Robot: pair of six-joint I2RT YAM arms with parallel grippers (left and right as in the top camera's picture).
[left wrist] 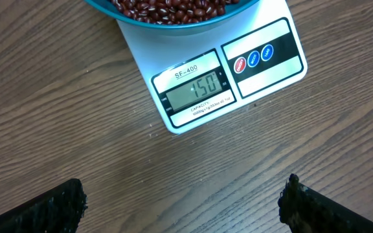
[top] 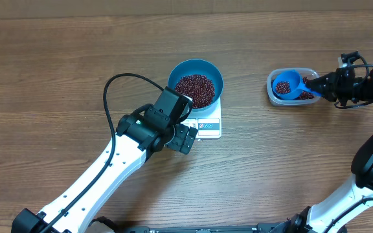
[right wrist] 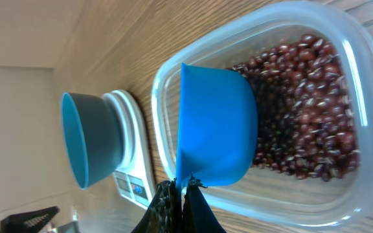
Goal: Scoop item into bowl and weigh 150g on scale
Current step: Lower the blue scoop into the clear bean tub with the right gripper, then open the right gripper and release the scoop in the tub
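Beans (top: 195, 89), small, oval and dark red-brown, cover the bottom of the round blue bowl (top: 196, 65), which sits on the white scale (top: 210, 124); its display (left wrist: 196, 90) reads 150. More of the same beans lie in the clear plastic tub (top: 270, 90) well off to the right. A good many sit in the blue scoop (top: 294, 77) held over the tub, though whether the scoop touches the heap below is hard to tell. The right gripper (top: 317, 84) is clamped on the scoop's handle. The left gripper (left wrist: 183, 204) hangs over the wooden table (left wrist: 76, 97) beside the scale's display edge, jaws wide apart, holding nothing.
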